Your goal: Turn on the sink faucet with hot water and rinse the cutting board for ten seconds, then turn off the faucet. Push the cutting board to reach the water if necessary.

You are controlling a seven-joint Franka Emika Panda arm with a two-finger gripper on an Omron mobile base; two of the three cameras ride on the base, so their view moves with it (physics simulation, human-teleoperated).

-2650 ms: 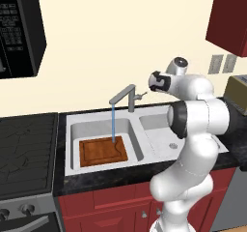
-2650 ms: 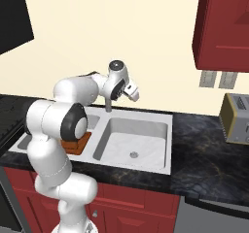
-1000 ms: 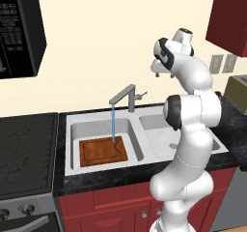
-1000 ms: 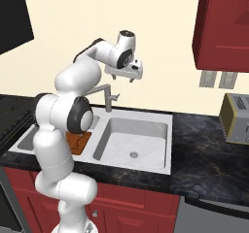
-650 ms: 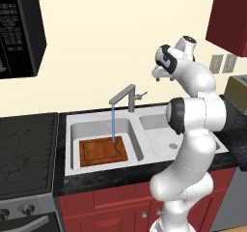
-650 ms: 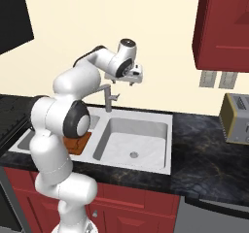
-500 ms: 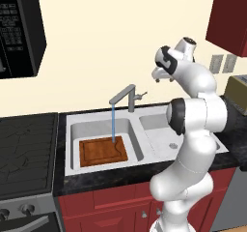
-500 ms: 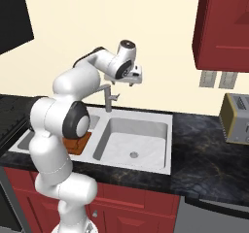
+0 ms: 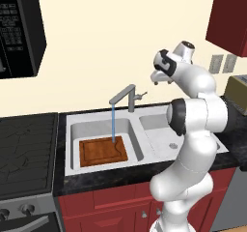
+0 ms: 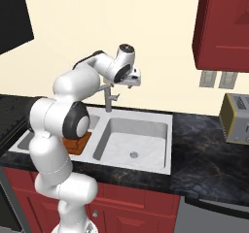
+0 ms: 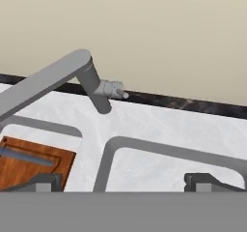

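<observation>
Pincer [image 9: 157,82] raised, sink faucet [image 9: 126,96] below — leftward

The white jointed arm rises from its base, bends at a dark elbow and reaches up and far, holding its two-finger gripper [image 9: 157,81] high in the air, fingertips spread apart.

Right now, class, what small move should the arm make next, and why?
Probably lower the end effector toward the faucet's side lever. Water is already falling on the cutting board, and the end effector hangs above and apart from the lever, ready for shutting off.
</observation>
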